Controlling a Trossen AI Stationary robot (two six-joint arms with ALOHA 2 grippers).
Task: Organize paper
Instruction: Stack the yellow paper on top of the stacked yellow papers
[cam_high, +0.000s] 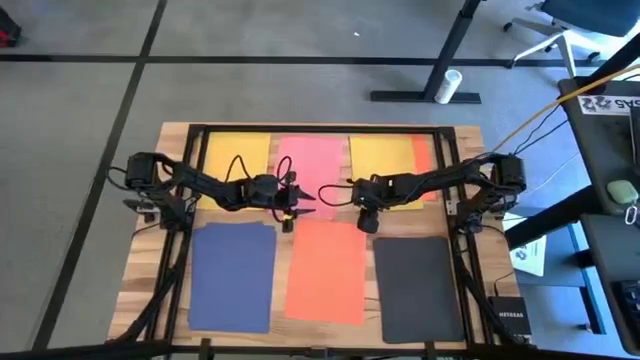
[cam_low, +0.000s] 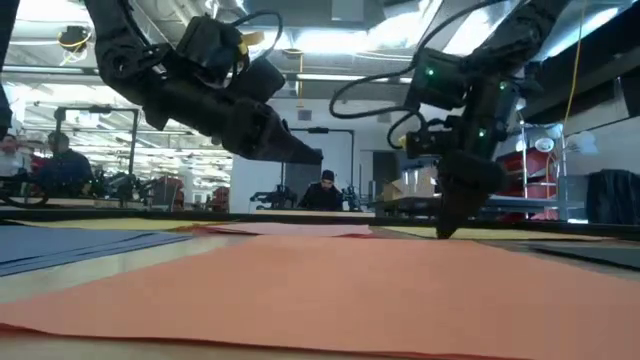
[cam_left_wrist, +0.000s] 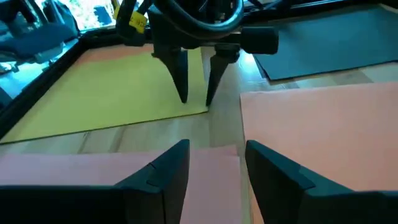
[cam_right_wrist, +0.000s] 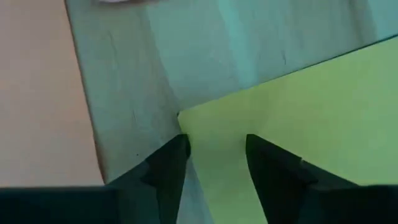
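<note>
Seven coloured sheets lie flat on the wooden table (cam_high: 150, 290), in two rows. Seen from above, a yellow sheet (cam_high: 236, 158), a pink sheet (cam_high: 313, 165) and a second yellow sheet (cam_high: 385, 165) fill the far row, the last lying over an orange sheet (cam_high: 423, 155) that shows only at its 3 o'clock edge. A navy sheet (cam_high: 232, 275), a large orange sheet (cam_high: 326, 270) and a black sheet (cam_high: 415, 285) fill the near row.

At table centre the right gripper (cam_right_wrist: 214, 158) points straight down, fingers apart, straddling the near corner of the second yellow sheet, with fingertips at or just above it. The large orange sheet lies toward 7 o'clock of it.

The left gripper (cam_left_wrist: 214, 168), fingers also apart and empty, hovers level above the pink sheet's near edge, facing the right gripper at 3 o'clock.
</note>
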